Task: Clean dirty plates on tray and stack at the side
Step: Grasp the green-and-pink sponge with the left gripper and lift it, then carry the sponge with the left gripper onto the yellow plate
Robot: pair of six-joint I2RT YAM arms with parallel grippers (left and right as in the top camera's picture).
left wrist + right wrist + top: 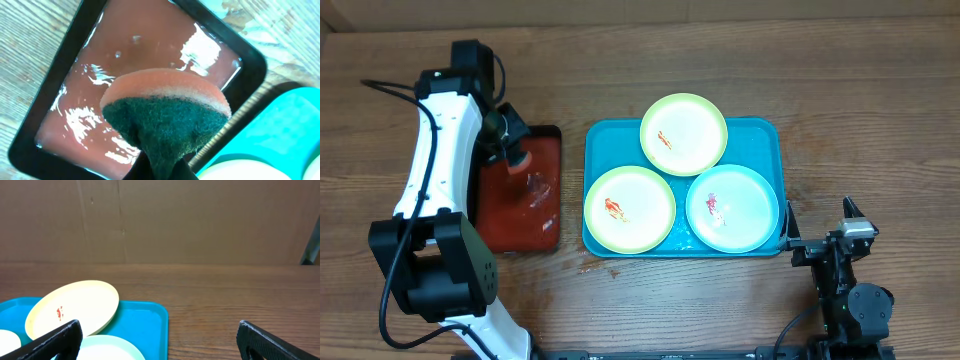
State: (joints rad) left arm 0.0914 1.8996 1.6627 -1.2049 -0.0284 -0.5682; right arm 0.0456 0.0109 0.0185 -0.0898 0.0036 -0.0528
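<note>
Left side: the left gripper (512,148) is closed tight on one round sponge (165,112), orange foam on one face and dark green scouring pad on the other. The sponge hangs over one small dark red rectangular tray with a black rim (535,225), whose floor shows a wet, glossy film. This tray lies on the brown wooden table (720,50).

Centre: one large turquoise-blue rectangular plastic tray (610,140), with rounded corners and a raised rim, sits just beside the red tray. It holds three round plastic plates:
- one yellow-green rimmed plate (684,134) at the far edge;
- one yellow-green rimmed plate (629,209) at the near left;
- one pale mint plate (732,208) at the near right.

Each plate carries one small red-orange smear.

Right side: the right gripper (160,345) is raised near the turquoise tray's right rim, fingers spread wide apart and gripping nothing.
</note>
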